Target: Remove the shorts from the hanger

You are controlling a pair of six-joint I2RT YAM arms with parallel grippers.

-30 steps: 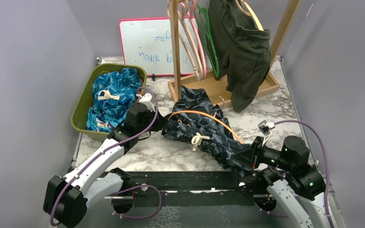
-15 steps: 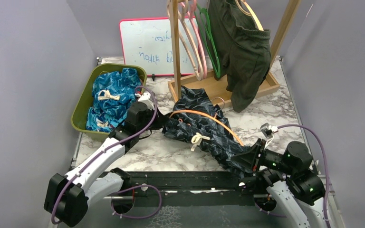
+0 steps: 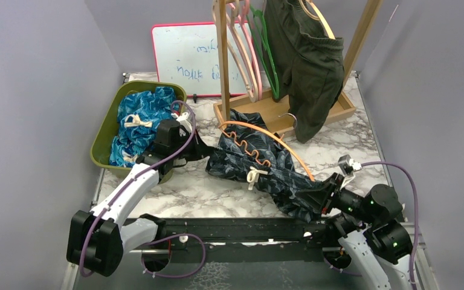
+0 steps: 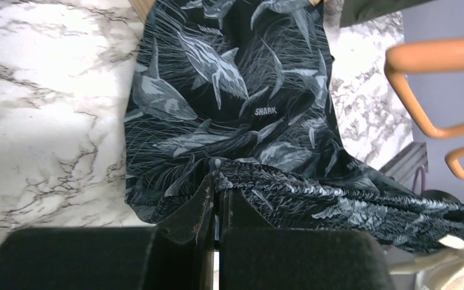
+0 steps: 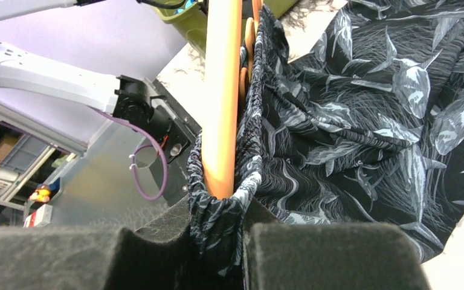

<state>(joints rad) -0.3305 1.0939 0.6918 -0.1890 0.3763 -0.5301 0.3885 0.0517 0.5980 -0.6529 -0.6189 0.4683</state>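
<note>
Dark navy print shorts (image 3: 260, 166) lie on the marble table, pulled taut between both grippers, with an orange hanger (image 3: 278, 142) still threaded through the waistband. My left gripper (image 3: 200, 151) is shut on the waistband's left end; in the left wrist view the gathered cloth (image 4: 229, 90) is pinched at the fingertips (image 4: 217, 184), and the hanger (image 4: 435, 57) shows at right. My right gripper (image 3: 327, 194) is shut on the bunched waistband (image 5: 368, 121) at its jaws (image 5: 220, 211), the hanger's arm (image 5: 222, 90) rising just beyond them. Dark olive shorts (image 3: 308, 66) hang on the rack.
A green bin (image 3: 106, 130) at the left holds blue printed shorts (image 3: 142, 124). The wooden rack base (image 3: 266, 109) stands behind, with empty pink and green hangers (image 3: 248, 48). A whiteboard (image 3: 184, 57) leans on the back wall.
The left gripper turned a little nearly in place, the right gripper turned a little and rose slightly. The navy shorts stretched out, and the hanger's wavy bar came out of the waistband.
</note>
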